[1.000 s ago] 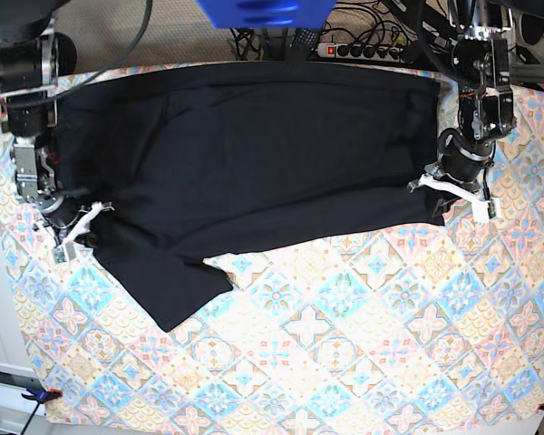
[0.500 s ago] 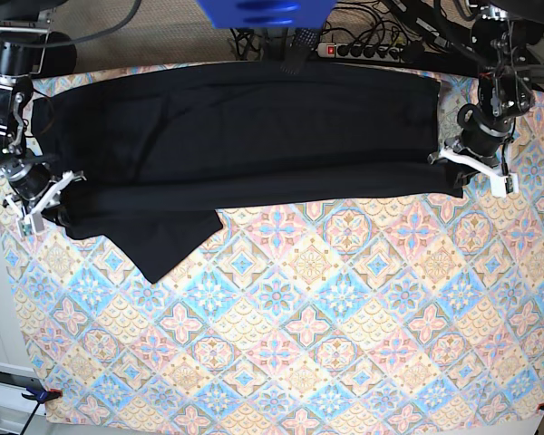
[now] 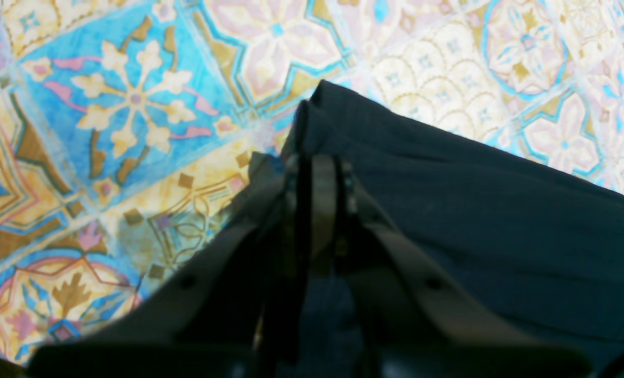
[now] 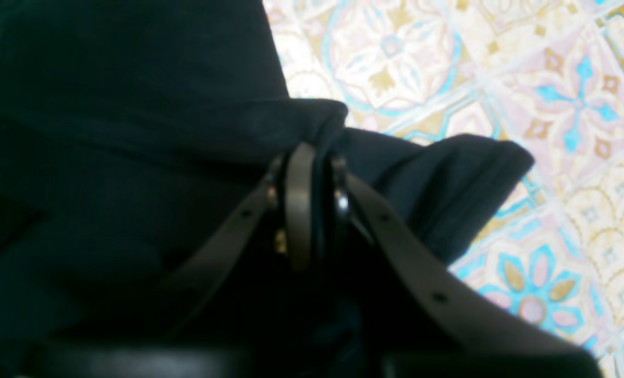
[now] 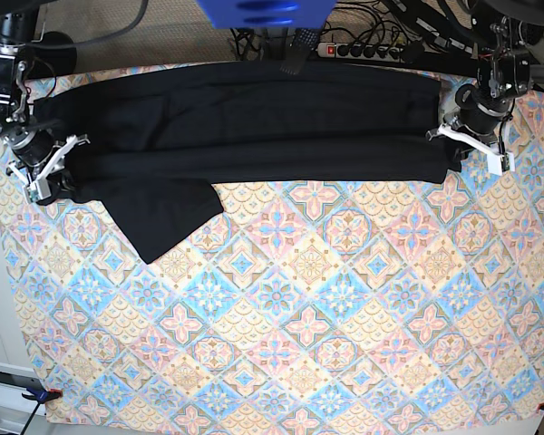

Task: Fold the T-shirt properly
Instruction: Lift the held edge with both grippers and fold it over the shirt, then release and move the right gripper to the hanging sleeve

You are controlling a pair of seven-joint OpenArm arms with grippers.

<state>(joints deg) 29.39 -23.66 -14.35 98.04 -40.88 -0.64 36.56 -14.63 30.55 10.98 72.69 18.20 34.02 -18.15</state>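
The black T-shirt (image 5: 254,127) lies as a long folded band across the near side of the table, with one sleeve (image 5: 163,217) sticking out away from me at the right. My left gripper (image 5: 455,156) is shut on the T-shirt's corner at the left end; the left wrist view shows its fingers (image 3: 317,173) pinching the cloth (image 3: 475,210). My right gripper (image 5: 62,181) is shut on the T-shirt at the right end; the right wrist view shows its fingers (image 4: 312,178) clamped on a bunched fold (image 4: 133,157).
The table wears a patterned tile cloth (image 5: 344,317) in blue, yellow and pink. A power strip and cables (image 5: 363,47) lie beyond the right edge. A blue object (image 5: 263,11) hangs over the near middle.
Both grippers have pulled the T-shirt's far edge toward me, narrowing the cloth into a band. The sleeve flap moved up with it.
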